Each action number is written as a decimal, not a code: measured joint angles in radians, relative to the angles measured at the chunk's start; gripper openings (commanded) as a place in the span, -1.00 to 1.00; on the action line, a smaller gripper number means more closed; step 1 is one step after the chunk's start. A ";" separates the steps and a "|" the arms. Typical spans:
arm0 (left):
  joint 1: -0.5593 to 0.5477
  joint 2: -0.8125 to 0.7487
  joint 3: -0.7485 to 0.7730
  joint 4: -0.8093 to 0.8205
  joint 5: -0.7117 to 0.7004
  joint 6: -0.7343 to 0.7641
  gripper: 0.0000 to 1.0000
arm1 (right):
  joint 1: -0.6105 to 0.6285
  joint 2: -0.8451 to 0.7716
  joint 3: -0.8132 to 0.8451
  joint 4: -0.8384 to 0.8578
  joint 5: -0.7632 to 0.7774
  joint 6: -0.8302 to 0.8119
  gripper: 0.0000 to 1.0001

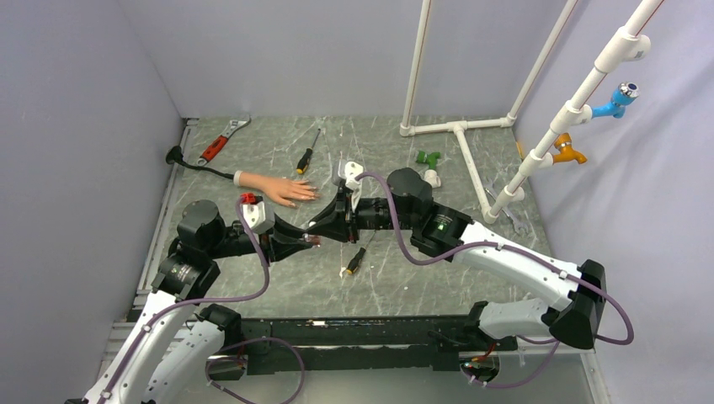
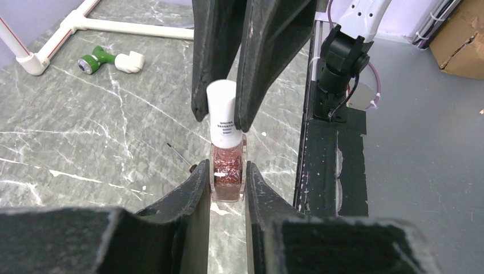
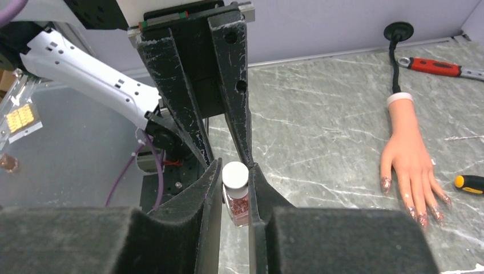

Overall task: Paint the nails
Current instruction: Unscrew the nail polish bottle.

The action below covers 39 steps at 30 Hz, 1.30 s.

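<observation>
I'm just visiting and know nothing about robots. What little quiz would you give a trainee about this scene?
1. Fill in: the mannequin hand lies palm ___.
2. The right gripper clamps: A) the hand, B) a spoon, C) a white cap.
3. True or false: the polish bottle stands free on the table.
Key: 1 down; 2 C; 3 false, the left gripper holds it.
</observation>
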 measured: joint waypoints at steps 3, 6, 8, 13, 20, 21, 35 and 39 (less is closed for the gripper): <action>0.000 0.000 0.000 0.000 -0.001 0.000 -1.00 | -0.006 -0.007 -0.004 0.018 0.003 0.013 -1.00; 0.000 0.004 0.000 -0.003 -0.004 0.000 -1.00 | -0.008 -0.010 -0.004 0.025 0.005 0.018 -1.00; 0.000 0.008 0.000 -0.003 -0.006 0.000 -1.00 | -0.009 -0.010 -0.004 0.024 0.005 0.019 -1.00; 0.000 0.013 0.000 -0.004 -0.010 0.001 -1.00 | -0.012 -0.010 -0.003 0.023 0.005 0.019 -1.00; 0.000 0.026 0.000 -0.006 -0.019 0.002 -1.00 | -0.015 -0.008 0.019 -0.002 0.009 0.017 -1.00; 0.000 0.028 0.000 -0.006 -0.022 0.002 -1.00 | -0.015 -0.008 0.026 -0.007 0.009 0.017 -1.00; 0.000 0.047 0.000 -0.016 -0.049 0.003 -1.00 | -0.015 -0.008 0.056 -0.023 0.031 0.017 -1.00; 0.000 0.053 0.000 -0.022 -0.052 0.003 -1.00 | -0.015 -0.008 0.065 -0.023 0.058 0.018 -1.00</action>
